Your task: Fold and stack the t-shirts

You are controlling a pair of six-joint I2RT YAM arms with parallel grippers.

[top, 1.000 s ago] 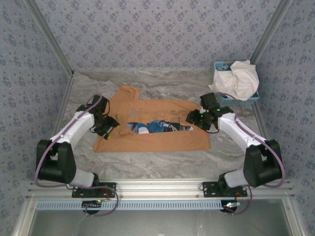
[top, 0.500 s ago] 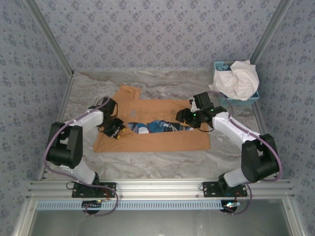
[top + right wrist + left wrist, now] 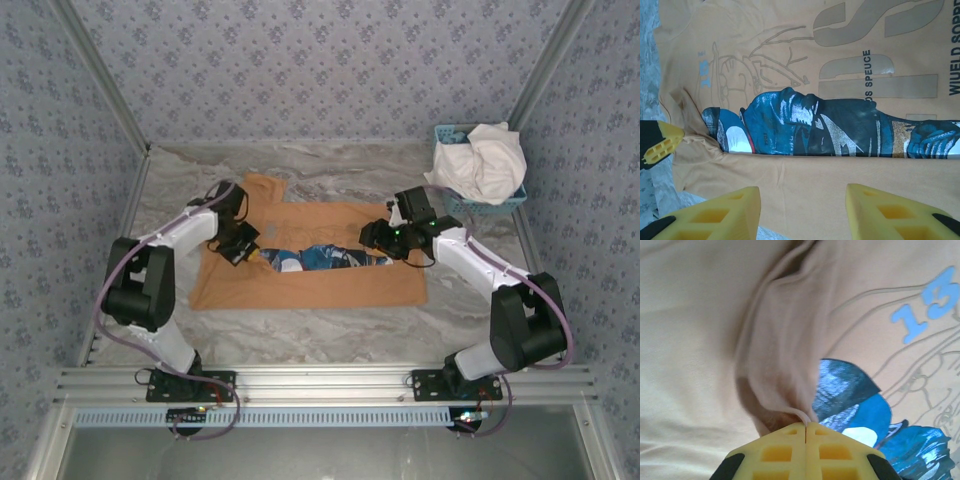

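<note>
Where the marble table (image 3: 330, 330) carries the cloth, the tan-orange t-shirt (image 3: 330, 285) lies spread across its middle, with a near band folded up against the lower side of the blue figure print. The white t-shirt (image 3: 485, 160) sits heaped in the light-blue basket (image 3: 510, 203) at the far right corner, well apart from the other shirt. The left gripper (image 3: 805, 427) is at the left end of the print, its yellow fingers pressed together on a raised ridge of tan cloth. The right gripper (image 3: 802, 210) is at the print's right end, fingers spread apart over the folded band, gripping nothing.
</note>
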